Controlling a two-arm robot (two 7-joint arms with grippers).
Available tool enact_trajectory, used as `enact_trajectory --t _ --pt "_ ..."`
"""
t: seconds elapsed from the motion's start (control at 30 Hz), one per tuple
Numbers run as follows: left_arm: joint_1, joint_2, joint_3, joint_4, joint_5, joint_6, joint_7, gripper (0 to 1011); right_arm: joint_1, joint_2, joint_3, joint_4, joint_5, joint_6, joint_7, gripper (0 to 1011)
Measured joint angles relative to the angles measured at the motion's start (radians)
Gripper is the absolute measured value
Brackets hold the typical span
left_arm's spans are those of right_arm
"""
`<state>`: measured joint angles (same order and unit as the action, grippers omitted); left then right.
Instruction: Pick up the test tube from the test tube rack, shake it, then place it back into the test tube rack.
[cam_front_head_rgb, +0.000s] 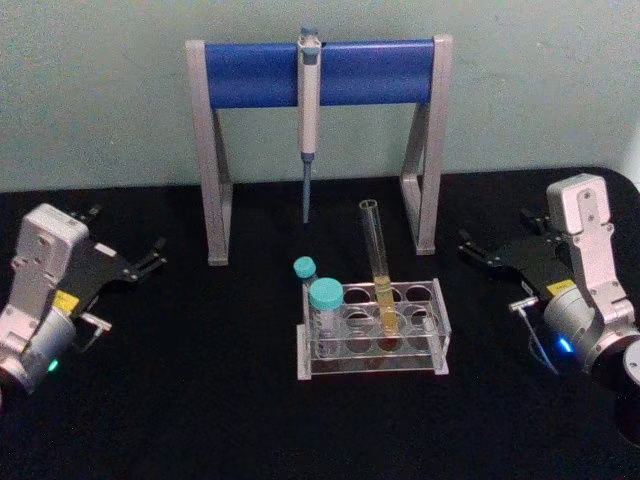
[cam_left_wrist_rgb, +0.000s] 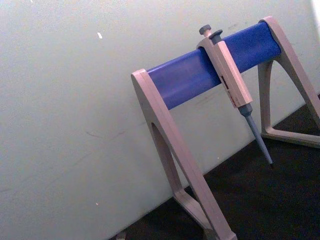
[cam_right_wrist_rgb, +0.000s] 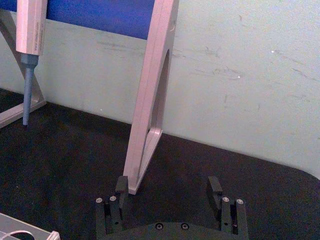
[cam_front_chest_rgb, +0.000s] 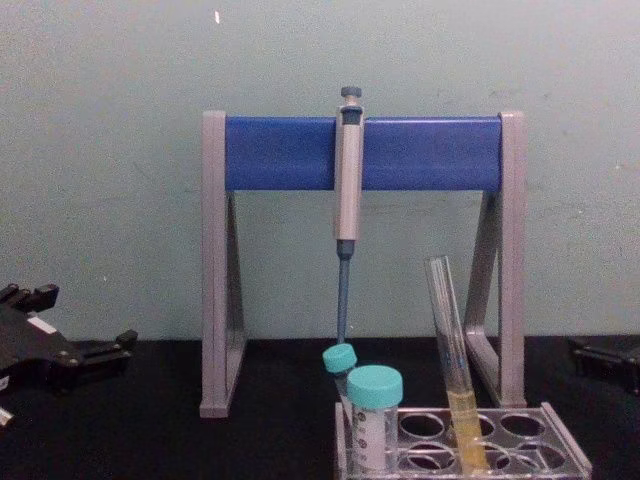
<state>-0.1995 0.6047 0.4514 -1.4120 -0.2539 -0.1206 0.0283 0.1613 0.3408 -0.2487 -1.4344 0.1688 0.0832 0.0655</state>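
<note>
Dim, even light; soft, grainy focus

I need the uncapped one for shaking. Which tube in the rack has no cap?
The test tube, tallest of the three in the test tube rack: open-topped, yellow liquid at its bottom. The two shorter tubes wear teal caps.

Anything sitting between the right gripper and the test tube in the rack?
In the head view, only the rack's right end, the pipette stand's right foot and bare black table lie between the right gripper and the test tube. Jaws open.
</note>
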Motion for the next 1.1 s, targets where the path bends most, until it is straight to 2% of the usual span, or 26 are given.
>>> enact_trajectory --t 1.1 --pt "0.000 0.000 0.000 0.000 0.000 0.000 0.000 1002 0.001 0.001 -0.001 -0.001 0.000 -0.001 -0.001 1000"
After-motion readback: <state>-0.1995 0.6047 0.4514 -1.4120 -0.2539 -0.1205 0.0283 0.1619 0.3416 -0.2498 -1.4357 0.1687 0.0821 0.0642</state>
